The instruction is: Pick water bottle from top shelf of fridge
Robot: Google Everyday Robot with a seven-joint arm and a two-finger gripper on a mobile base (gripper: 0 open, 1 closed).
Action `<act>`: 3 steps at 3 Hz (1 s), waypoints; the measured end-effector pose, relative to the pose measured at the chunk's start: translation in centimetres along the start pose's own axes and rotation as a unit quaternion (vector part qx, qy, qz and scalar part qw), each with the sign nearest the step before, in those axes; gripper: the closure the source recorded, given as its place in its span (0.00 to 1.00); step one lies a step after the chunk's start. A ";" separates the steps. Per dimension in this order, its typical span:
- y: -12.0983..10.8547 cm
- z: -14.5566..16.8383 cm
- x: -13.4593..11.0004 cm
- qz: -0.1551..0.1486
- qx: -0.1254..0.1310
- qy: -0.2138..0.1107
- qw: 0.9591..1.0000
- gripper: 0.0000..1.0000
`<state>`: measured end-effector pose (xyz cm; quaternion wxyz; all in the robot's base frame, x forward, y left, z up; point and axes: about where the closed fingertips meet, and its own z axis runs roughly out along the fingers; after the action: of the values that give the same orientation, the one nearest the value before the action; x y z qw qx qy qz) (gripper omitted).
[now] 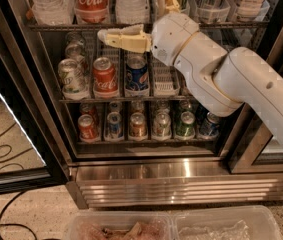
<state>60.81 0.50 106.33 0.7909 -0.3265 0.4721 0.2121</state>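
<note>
The fridge [181, 176] stands open with its black frame and steel base panel. The top shelf [71, 27] is a dark wire rack at the top of the view. On it stand clear ribbed water bottles, one at the left [51, 4] and one at the middle [131, 1], with a red Coca-Cola bottle [91, 0] between them. Their caps and labels are cut off above. My gripper [106, 35] is yellowish and points left on the white arm [216, 69]. It straddles the front edge of the top shelf, one finger above and one below, by the middle water bottle, and holds nothing.
Two lower racks hold several cans: a red Coca-Cola can [104, 76], a Pepsi can [137, 74] and a green can [185, 124]. The open glass door [11, 134] is at the left, cables [1, 154] lie on the floor, and a clear plastic bin [171, 226] sits at the bottom.
</note>
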 end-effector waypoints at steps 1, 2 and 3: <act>0.0 0.0 0.0 0.000 0.000 0.000 1.000 0.07; 0.0 0.0 0.0 0.000 0.000 0.000 1.000 0.02; 0.0 0.0 0.0 0.000 0.000 0.000 1.000 0.18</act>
<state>60.80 0.51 106.33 0.7909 -0.3266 0.4720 0.2122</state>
